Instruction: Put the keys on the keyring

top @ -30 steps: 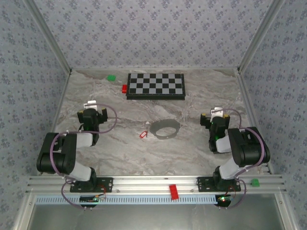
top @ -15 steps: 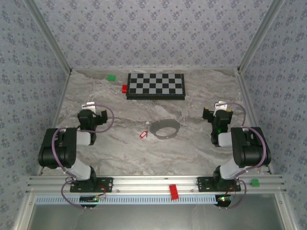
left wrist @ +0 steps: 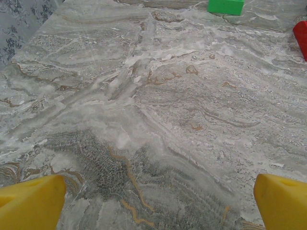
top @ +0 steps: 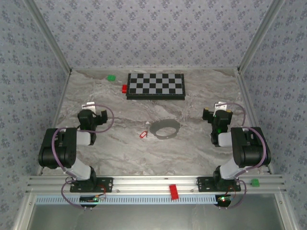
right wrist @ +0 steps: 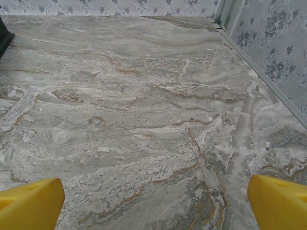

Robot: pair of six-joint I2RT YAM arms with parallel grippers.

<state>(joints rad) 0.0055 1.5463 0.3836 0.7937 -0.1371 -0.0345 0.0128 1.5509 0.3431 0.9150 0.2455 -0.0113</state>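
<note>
So far, none of the job is done. The key (top: 143,134) lies flat on the table (top: 120,153), near the middle, just left of the ring (top: 165,128). It sits outside the loop, and a sliver of marble seems to separate the two. The ring rests by itself in front of the chessboard (top: 156,86), with nothing threaded on it.

Your left gripper (top: 92,106) is spread wide and holds nothing. In its wrist view the yellow fingertips (left wrist: 29,201) stand far apart with bare marble between them, and a green block (left wrist: 225,5) and a red block (left wrist: 301,36) show at the far edge. It sits well to the left of the key.

Your right gripper (top: 220,108) is likewise fully spread and empty, with bare table between its fingertips (right wrist: 29,203). It sits well to the right of the ring.

Neither gripper points at the key or the ring; both face the back wall.

Everything is left to do, I judge. You have to bring one arm to the key and the other to the ring, take both, and work the key onto the loop. The key is tiny and flat against the marble, so expect a fiddly pick. The ring looks thin and may shift if nudged.
</note>
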